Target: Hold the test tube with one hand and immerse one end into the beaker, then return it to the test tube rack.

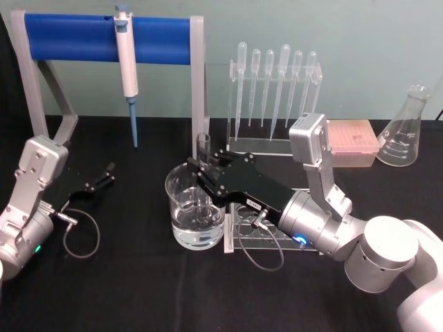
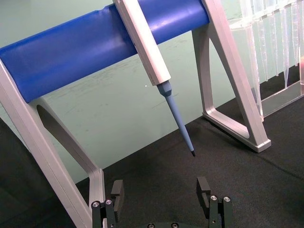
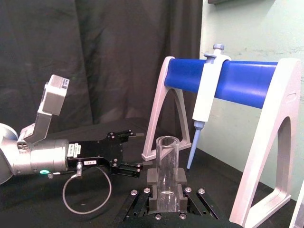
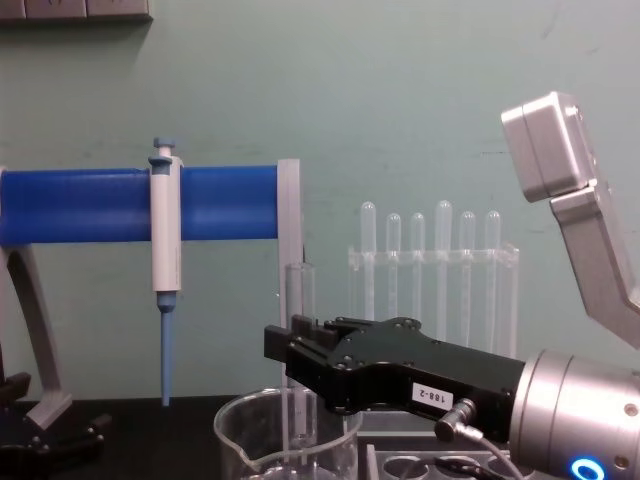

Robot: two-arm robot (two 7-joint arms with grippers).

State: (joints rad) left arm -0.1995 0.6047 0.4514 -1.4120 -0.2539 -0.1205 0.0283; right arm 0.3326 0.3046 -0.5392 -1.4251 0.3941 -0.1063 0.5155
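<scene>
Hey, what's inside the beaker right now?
Clear liquid sits in the beaker's bottom, and the test tube, held upright by the right gripper, dips into it. The gripper covers the tube's middle; whether its tip touches the floor can't be told. The left gripper idles open, far left.

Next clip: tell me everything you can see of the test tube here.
The long clear glass test tube stands upright, open top up, and its upper part looks empty. The black two-fingered right tool is shut on it below the rim, a pad on either side. Its lower part reaches down inside the wide clear glass beaker, which holds clear liquid; whether the tip is submerged cannot be told. Nothing else touches it.
</scene>
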